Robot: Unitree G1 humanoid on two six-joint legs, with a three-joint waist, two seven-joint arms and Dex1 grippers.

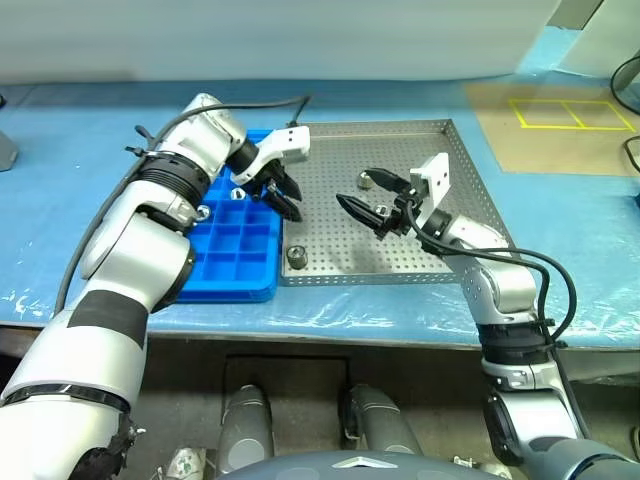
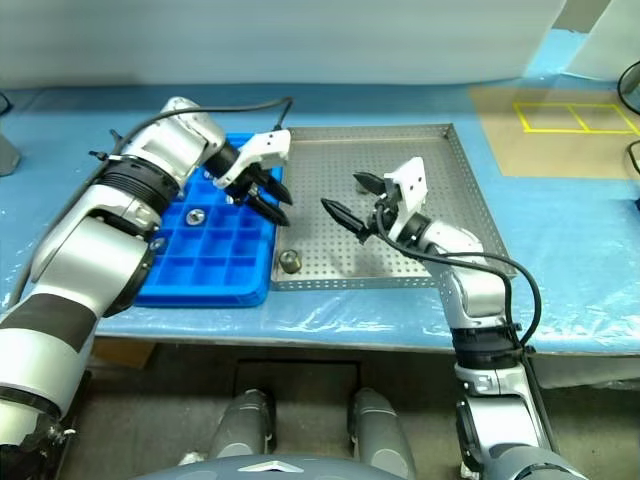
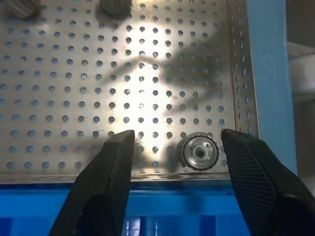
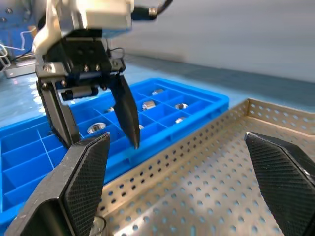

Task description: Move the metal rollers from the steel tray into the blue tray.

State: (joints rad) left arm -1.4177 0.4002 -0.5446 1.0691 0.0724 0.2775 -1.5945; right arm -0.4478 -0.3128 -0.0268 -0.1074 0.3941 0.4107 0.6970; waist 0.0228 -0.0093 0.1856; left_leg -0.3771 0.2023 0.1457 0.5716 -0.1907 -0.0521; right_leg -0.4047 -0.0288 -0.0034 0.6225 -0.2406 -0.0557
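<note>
Bright even overhead light, glare patch and soft shadows on the steel tray (image 3: 147, 98), sharp focus

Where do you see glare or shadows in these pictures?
In the left wrist view a bright glare lies on the steel tray, crossed by dark gripper-shaped shadows, near a metal roller. In the left eye view the steel tray's floor looks evenly lit.

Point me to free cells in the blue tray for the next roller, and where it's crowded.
Free: the blue tray's near rows beside the steel tray. Crowded: its far end, where rollers sit and the left gripper hangs at the shared edge.
</note>
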